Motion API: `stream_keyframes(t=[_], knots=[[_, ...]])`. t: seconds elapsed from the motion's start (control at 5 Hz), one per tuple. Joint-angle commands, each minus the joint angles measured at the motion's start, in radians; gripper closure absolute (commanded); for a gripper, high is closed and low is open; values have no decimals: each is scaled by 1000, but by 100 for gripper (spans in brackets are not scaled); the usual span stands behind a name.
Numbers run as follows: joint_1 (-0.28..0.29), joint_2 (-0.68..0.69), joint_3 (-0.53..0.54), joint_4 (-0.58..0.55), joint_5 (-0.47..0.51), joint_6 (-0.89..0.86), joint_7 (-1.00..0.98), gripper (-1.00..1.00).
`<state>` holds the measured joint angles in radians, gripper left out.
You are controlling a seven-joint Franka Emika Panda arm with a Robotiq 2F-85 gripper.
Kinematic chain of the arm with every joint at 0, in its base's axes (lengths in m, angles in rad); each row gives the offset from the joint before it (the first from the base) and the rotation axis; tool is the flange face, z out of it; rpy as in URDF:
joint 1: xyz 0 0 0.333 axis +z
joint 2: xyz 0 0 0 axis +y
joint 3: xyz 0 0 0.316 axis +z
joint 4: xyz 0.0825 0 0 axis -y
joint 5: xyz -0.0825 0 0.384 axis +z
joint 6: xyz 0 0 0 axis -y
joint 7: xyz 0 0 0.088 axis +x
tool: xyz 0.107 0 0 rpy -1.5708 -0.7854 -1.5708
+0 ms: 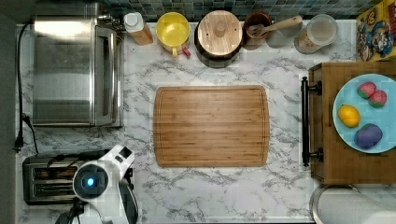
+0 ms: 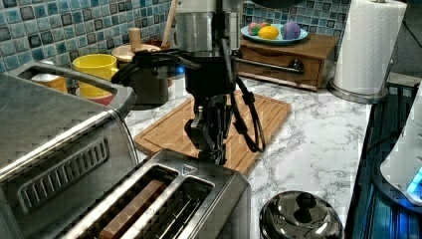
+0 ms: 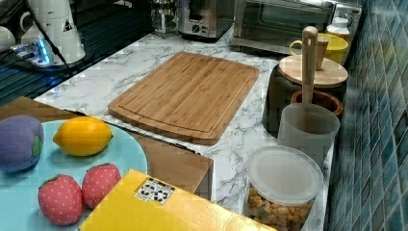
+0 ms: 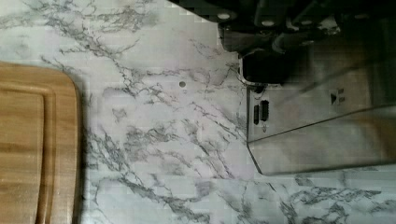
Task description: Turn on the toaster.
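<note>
White arm (image 1: 112,175), blue light, looping black cables.

Steel toaster (image 2: 199,204), white-grey marble counter (image 1: 210,191), blue tiles (image 2: 45,35).

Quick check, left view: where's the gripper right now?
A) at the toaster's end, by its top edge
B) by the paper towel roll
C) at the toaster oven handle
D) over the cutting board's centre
A: in the left view the gripper hangs at the end of the toaster, its tips down at the top edge.
</note>
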<state>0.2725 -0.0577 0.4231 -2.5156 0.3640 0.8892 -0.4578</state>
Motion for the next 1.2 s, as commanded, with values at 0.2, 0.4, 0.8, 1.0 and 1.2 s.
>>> stream_keyframes(t=[0.2,0.4,0.8,1.0,1.2], knots=[[41,107,57,-272,-171,184,76,100],[58,106,41,-272,-169,184,75,100],[46,107,53,-272,-170,184,76,100],[47,107,52,-272,-170,185,76,100],[44,107,55,-272,-170,185,76,100]])
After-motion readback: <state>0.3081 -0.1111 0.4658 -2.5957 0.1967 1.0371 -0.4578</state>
